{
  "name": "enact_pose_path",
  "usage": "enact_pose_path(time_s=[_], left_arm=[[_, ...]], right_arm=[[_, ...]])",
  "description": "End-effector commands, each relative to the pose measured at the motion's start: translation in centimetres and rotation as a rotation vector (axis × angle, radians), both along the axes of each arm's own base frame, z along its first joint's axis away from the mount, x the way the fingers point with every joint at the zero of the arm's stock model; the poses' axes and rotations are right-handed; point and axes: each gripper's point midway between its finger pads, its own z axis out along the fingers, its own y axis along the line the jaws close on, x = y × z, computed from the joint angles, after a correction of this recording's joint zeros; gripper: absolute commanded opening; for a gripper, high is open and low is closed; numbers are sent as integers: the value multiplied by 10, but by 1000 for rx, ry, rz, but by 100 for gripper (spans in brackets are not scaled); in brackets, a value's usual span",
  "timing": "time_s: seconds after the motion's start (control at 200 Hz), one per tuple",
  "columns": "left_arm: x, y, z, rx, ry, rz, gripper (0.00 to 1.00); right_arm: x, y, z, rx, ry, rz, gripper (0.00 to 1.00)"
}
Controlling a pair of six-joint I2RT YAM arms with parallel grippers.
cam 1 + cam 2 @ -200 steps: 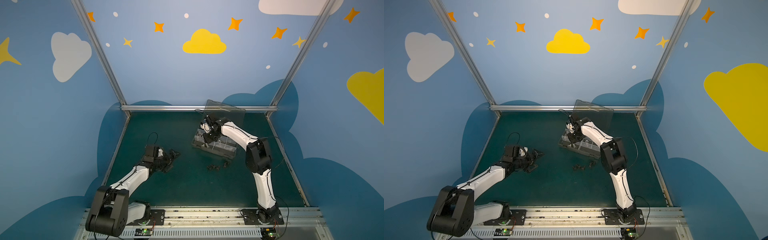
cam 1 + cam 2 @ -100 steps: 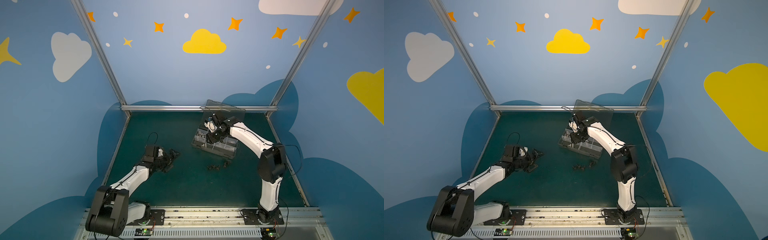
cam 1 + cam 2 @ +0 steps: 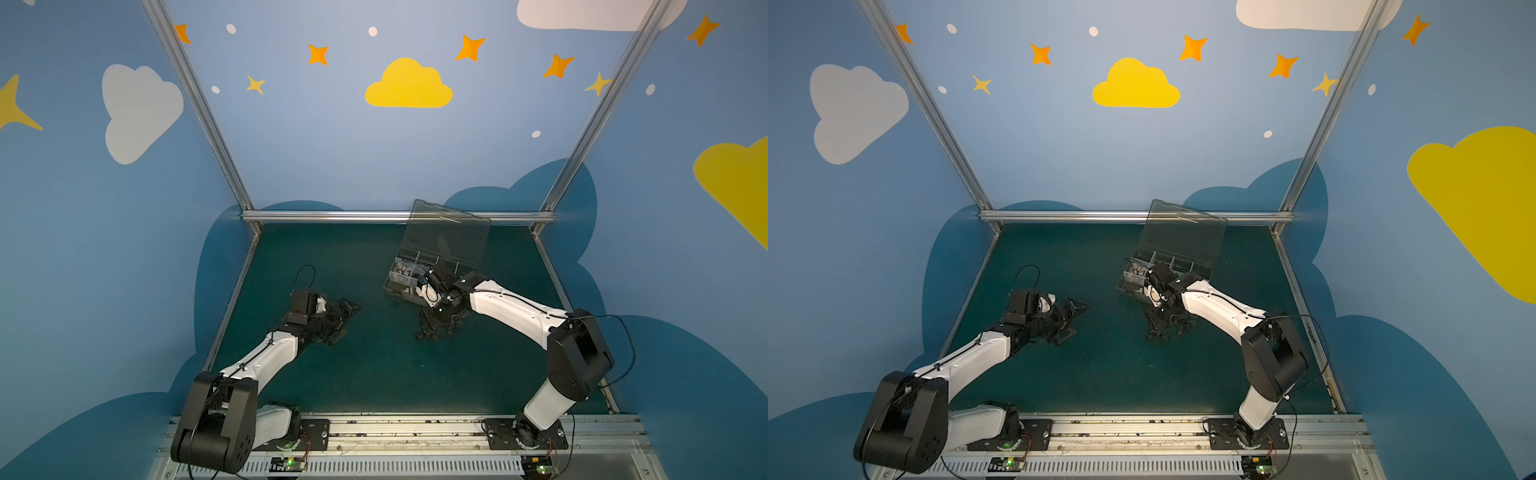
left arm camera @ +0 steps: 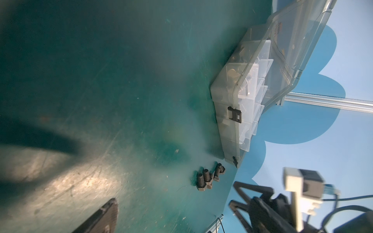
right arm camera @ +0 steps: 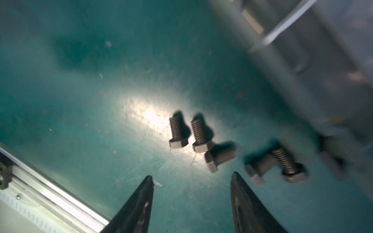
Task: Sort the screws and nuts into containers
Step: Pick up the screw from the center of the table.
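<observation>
In a top view, the organizer box [image 3: 394, 286] is being shown near the far edge of the tabletop [image 3: 374, 374], right of its middle, with its lid [image 3: 446, 232] standing raised. Silvery pieces are being seen in the compartments at its left end. The right claw [image 3: 434, 326] is being held low over a cluster of black screws [image 3: 430, 334] just in front of the box. The left claw [image 3: 344, 321] is being kept spread and empty near the tabletop's left edge, well apart from the box.

In the left wrist view, the screws are being shown lying on the tabletop near the box's corner, outside it.

In the right wrist view, five black screws are being counted, loose and close together. The right claw's fingers are being held apart, with nothing between them.

The sorting is being judged as largely done. These five screws are left to be lifted into a compartment, and no loose nuts are being seen.
</observation>
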Motion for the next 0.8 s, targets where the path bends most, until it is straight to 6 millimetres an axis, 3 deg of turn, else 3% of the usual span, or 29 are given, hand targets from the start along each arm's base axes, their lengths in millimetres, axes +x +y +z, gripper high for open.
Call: enact_pose_path(time_s=[0.0, 0.305, 0.796], left_arm=[[-1, 0, -4, 6, 7, 1, 100], [-3, 0, -3, 9, 6, 2, 100], [-3, -1, -6, 13, 13, 0, 100]], right_arm=[[-11, 11, 3, 35, -9, -1, 59], [-16, 14, -26, -26, 32, 9, 59], [-19, 26, -40, -30, 70, 35, 59]])
